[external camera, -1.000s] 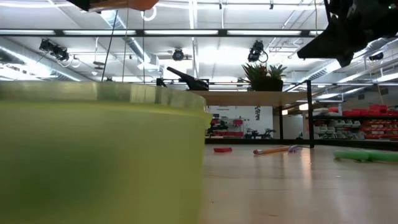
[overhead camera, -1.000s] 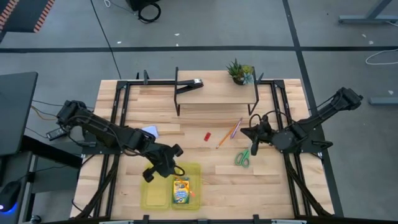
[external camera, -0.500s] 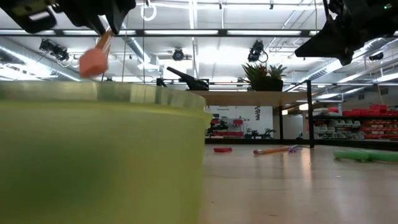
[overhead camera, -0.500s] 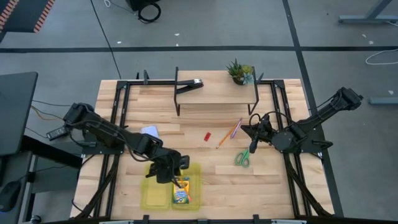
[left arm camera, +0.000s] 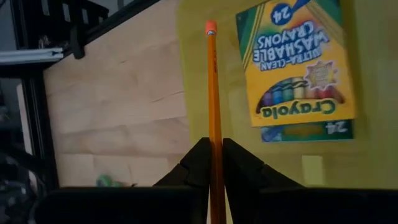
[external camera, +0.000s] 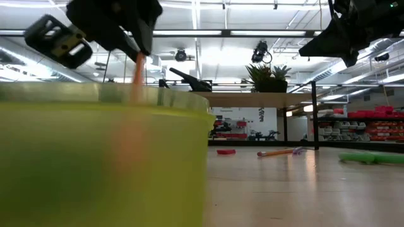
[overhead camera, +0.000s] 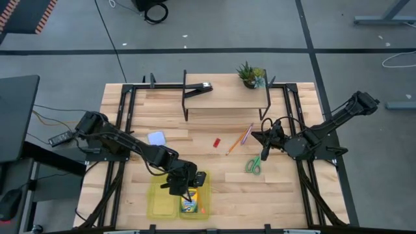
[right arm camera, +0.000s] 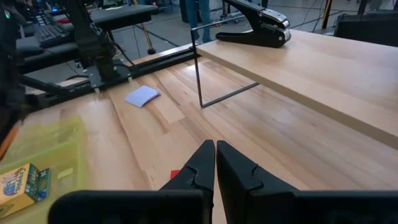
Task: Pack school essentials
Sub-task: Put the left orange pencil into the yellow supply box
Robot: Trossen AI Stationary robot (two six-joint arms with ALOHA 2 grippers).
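**Left arm is lowering an orange pencil into the yellow-green tray**

The wooden table (overhead camera: 214,188) is carrying everything, and a raised shelf (overhead camera: 224,99) is standing at its far side with a small potted plant (overhead camera: 250,74) and a black clip-like tool (right arm camera: 258,28) on it; these two are not for packing, so they are sitting out of the way.

The yellow-green tray (overhead camera: 159,201) is lying at the near edge of the table, between the arms but closer to the left one, so it is serving as the place for collecting. The crayon box (left arm camera: 301,65) is already lying flat inside it.

The left gripper (overhead camera: 184,184) is hanging over the tray, beside the crayon box. Its jaws are standing narrow, because they are pinching an orange pencil (left arm camera: 213,106). The pencil is pointing downward into the tray, eraser end first, probably so that it can be released next to the box.

The right gripper (overhead camera: 265,155) is waiting above the table on the right side, closed and holding nothing.

Other things are still lying on the open table, well apart from the tray: green-handled scissors (overhead camera: 253,165) near the right gripper, a second orange pencil (overhead camera: 234,146) touching a pink-purple pencil (overhead camera: 246,134), a short red piece (overhead camera: 216,142), and a pale bluish-white block (overhead camera: 156,138) nearer the left arm.
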